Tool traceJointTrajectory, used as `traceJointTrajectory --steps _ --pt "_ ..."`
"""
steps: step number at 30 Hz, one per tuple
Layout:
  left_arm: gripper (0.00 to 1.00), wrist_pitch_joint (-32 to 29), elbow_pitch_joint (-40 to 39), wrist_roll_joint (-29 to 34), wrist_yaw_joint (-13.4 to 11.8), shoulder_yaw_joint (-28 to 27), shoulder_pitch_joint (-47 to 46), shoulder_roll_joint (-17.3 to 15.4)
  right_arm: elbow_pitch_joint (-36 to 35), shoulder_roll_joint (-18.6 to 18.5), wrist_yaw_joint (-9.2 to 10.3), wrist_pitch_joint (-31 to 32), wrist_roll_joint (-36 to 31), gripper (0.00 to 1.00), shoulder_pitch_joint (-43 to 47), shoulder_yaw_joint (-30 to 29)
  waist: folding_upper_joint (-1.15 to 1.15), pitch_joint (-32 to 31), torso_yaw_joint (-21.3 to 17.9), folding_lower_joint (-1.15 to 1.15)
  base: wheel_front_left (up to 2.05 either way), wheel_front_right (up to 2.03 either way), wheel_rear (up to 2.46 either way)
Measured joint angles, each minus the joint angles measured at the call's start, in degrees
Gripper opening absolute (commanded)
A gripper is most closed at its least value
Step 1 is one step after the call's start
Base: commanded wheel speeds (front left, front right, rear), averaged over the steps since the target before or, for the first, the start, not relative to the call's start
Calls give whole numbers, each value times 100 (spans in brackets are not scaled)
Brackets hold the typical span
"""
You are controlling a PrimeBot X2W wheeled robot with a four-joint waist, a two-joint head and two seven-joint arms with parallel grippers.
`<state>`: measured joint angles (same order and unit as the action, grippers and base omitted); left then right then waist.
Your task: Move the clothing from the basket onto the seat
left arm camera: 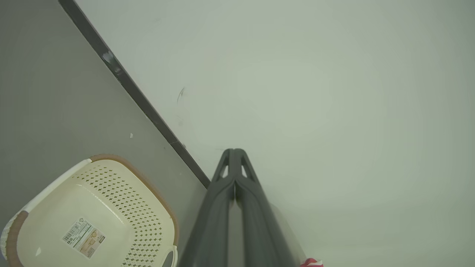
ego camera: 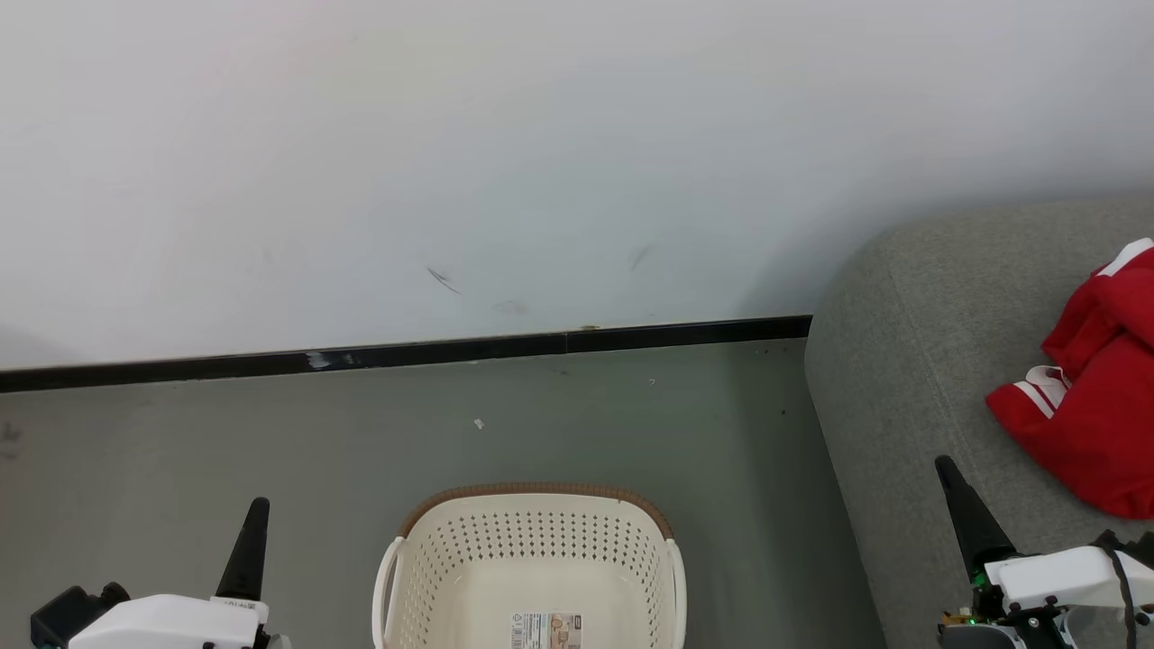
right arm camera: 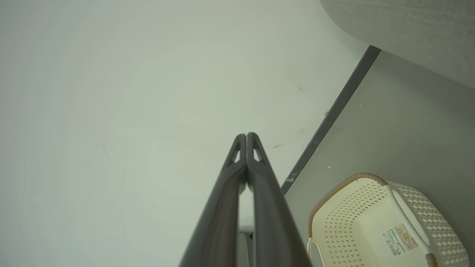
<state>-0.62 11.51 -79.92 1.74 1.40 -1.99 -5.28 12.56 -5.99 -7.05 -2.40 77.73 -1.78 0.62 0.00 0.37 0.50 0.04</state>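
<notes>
Red clothing (ego camera: 1095, 397) lies crumpled on the grey seat (ego camera: 902, 361) at right, while the basket (ego camera: 532, 550) stands on the floor (ego camera: 180, 451) to its left. The left gripper (left arm camera: 234, 151) and right gripper (right arm camera: 246, 135) have their fingers pressed together, gripping nothing.

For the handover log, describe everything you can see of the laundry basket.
The basket is cream-white plastic with perforated sides, a brown woven-look rim along its far edge and a looped side handle on each flank. It stands upright, mouth up, on the grey floor, apart from the sofa. It holds no clothes: only a printed sticker sits on its inside bottom. Nothing but the floor touches it.
</notes>
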Motion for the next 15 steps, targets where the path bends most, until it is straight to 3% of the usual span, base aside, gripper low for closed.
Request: traceJointTrajectory --steps 15 --pt "0 -286 56 -797 155 -290 -19 154 137 -14 0 224 1189 0 -121 -136 0 -26 -32 -1 0 0 0"
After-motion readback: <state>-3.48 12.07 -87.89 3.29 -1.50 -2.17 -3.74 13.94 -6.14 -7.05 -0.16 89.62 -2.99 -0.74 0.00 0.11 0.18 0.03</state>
